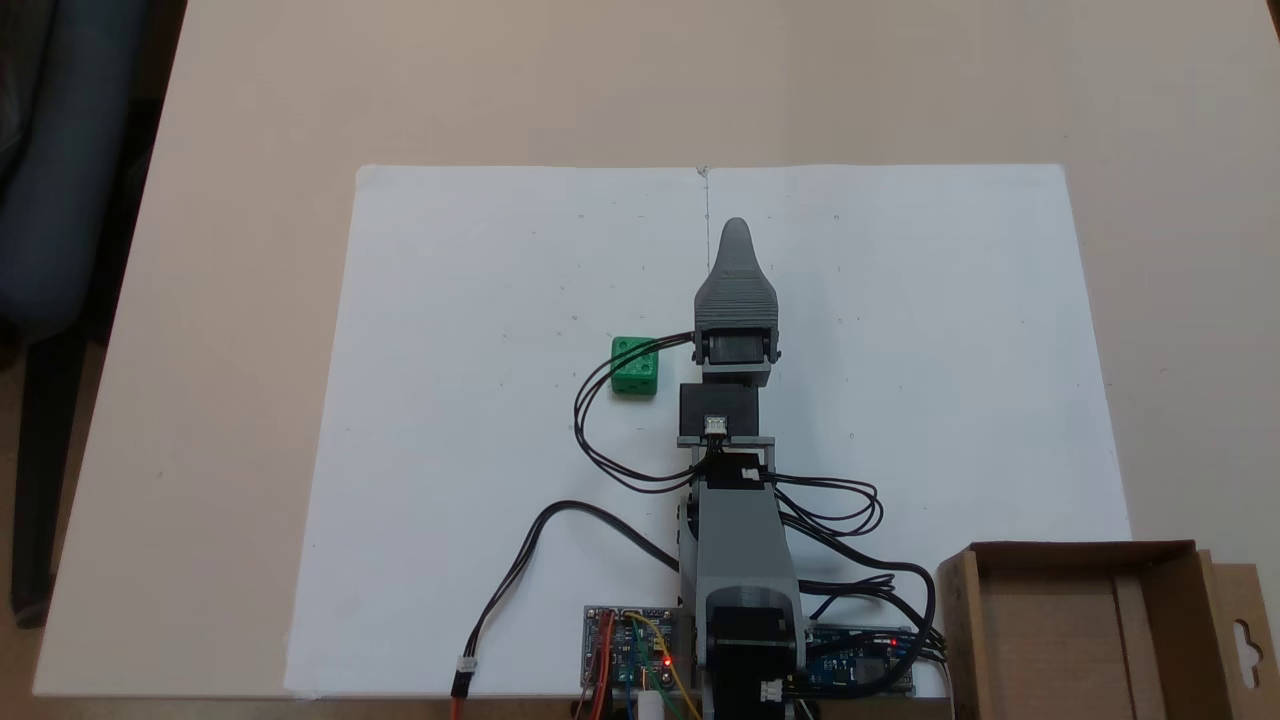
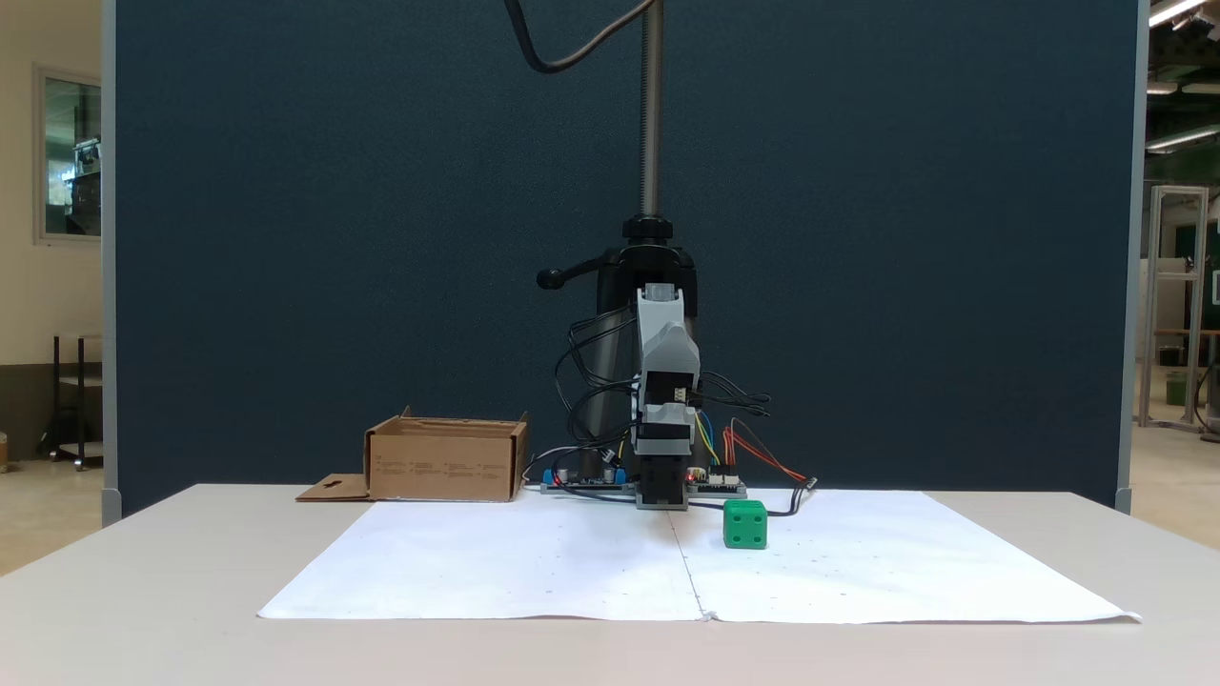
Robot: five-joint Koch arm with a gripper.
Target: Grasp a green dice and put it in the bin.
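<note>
Green dice (image 1: pixel 634 365) sits on the white paper sheet (image 1: pixel 480 450) at about nine o'clock from the arm's wrist in the top-down fixed view, just beside the grey arm and apart from it, with a loop of black cable (image 1: pixel 600 420) curving past its near edge. Moving right, we see the gripper (image 1: pixel 736 232) stretched out flat toward twelve o'clock along the sheet's centre fold. From above, its jaws lie one over the other and we can pick out a single tapered tip, so we cannot tell whether the fingers are parted or pressed together. They hold nothing, since the dice rests free on the paper. We judge the arm to be in a parked pose, low and straight, with the grasp not yet begun.

Farther right, at about four o'clock from the gripper, the bin (image 1: pixel 1085 620) stands by the arm's base at the sheet's corner, its open top up and its hang-hole flap (image 1: pixel 1245 640) folded outward.

The front-facing fixed view mirrors the layout: the bin (image 2: pixel 446 461) is at nine o'clock from the arm (image 2: pixel 664 410), the dice (image 2: pixel 744 524) at about four o'clock. We take it that the bin is set close to the base so the carry stays short.
</note>
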